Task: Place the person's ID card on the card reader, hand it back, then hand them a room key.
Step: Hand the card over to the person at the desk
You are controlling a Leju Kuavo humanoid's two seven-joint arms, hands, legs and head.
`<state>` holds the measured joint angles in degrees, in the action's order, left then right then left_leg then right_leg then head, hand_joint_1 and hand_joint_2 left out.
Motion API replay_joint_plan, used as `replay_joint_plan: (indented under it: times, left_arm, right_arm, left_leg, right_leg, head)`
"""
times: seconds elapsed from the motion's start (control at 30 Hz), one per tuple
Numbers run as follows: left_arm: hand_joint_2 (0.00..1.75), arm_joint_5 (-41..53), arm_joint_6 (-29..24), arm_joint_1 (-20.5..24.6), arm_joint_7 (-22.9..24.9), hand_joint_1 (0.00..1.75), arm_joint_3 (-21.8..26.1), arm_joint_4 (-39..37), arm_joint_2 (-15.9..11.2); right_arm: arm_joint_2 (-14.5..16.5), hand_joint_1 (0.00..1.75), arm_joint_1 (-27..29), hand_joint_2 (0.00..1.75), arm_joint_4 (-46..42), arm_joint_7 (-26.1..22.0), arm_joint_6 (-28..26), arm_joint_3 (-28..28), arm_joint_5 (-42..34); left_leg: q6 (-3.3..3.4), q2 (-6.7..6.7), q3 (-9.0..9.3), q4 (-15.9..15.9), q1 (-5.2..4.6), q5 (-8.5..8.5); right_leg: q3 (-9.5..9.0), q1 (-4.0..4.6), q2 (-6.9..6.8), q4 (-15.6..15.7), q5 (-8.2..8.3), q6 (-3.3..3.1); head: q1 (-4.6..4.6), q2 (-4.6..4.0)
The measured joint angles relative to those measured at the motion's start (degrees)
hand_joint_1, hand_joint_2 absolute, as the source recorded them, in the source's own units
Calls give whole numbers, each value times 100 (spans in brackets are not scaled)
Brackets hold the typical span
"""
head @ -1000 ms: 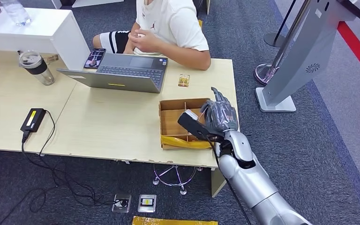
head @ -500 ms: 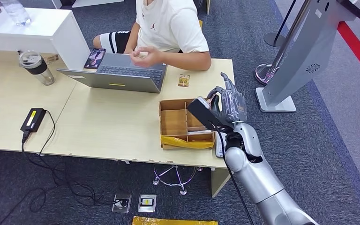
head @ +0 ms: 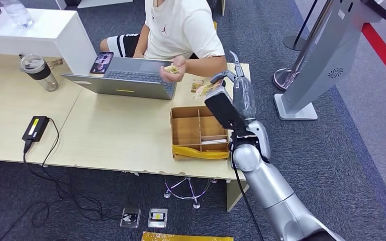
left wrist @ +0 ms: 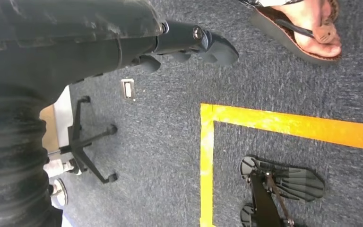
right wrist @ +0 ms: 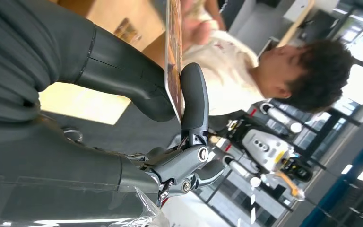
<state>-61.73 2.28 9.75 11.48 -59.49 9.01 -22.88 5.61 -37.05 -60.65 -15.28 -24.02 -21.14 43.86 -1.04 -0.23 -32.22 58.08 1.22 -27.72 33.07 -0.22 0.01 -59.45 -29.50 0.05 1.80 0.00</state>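
Observation:
My right hand point(head: 235, 93) is raised above the far right corner of the table, past the cardboard box point(head: 197, 131). It pinches a thin card point(right wrist: 172, 56) between the thumb and a finger, edge-on in the right wrist view. The person's hand point(head: 174, 68) is stretched out palm up over the laptop's corner, a short way left of my hand, with something small and pale in it. Another small orange card point(head: 196, 86) lies on the table below them. The black power adapter point(head: 35, 127) sits at the table's left on its cable. My left hand point(left wrist: 189, 42) hangs over the carpet, holding nothing.
An open laptop point(head: 130, 78) stands in front of the seated person point(head: 181, 25). A bottle point(head: 39, 72) stands at the left, a phone point(head: 102, 62) beside the laptop. A grey kiosk stand point(head: 321, 55) rises to the right of the table.
My right hand rose from the cardboard box and moved toward the person, carrying the card. The person's hand came forward over the laptop, palm up.

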Motion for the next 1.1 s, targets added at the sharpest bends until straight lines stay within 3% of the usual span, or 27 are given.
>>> replay_joint_plan:
  times: [0.33, 0.53, 0.8, 1.1]
  left_arm:
    - [175, 52, 75, 27, -119, 0, -150, 0, -2]
    - [175, 2, 69, 28, -113, 0, -220, 0, 1]
    - [175, -81, 13, 24, -48, 0, -286, 0, 16]
    - [175, -139, -15, 23, 12, 0, -289, 0, 39]
  right_arm:
    - [837, 175, -645, 175, 1118, -70, 28, -395, 36]
    - [1199, 175, -925, 175, 1897, 159, 21, -727, -109]
    - [1383, 175, -1154, 175, 2466, 404, -22, -1348, -521]
    - [1413, 175, -1346, 175, 2918, 445, -92, -1721, -333]
  left_leg:
    - [-1, -2, -3, -1, 1, 1]
    - [-1, -2, -5, -1, 0, 1]
    - [-1, -2, -4, -1, 0, 1]
    - [-1, -2, -2, -1, 0, 1]
  right_leg:
    - [1, 2, -3, -1, -1, -1]
    - [3, 2, -1, 0, -1, -1]
    - [4, 2, -1, 0, -1, -1]
    - [4, 2, -1, 0, -1, -1]
  head:
    - [2, 0]
    - [2, 0]
    - [2, 0]
    - [2, 0]
